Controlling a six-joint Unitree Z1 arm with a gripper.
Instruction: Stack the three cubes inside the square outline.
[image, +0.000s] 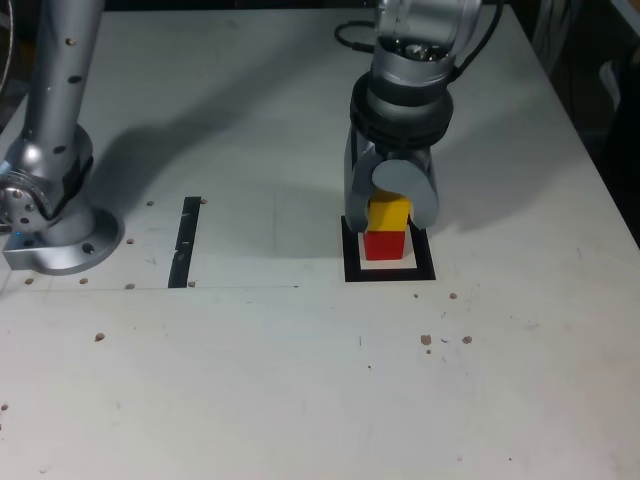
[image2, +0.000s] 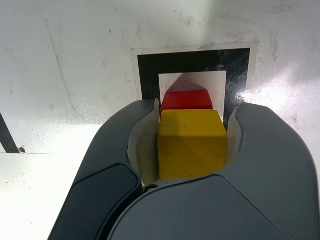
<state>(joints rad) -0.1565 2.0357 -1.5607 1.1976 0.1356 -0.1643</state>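
Yellow and plain, the matte cube sits pinched in my end effector above the matte red cube, presumably so it settles squarely, inside the black tape square outline.

- Base, at nine o'clock in the exterior view: smooth silver-grey metal, a round foot with dark bolt spots and a small blue glow.
- Arm tube: silver-grey, round, dotted with dark spots.
- Wrist, at one o'clock: silver-grey with a thick black ring.
- Cable: thin, black, curving.
- Gripper: matte grey, rounded, dark seams, pale inner pads.
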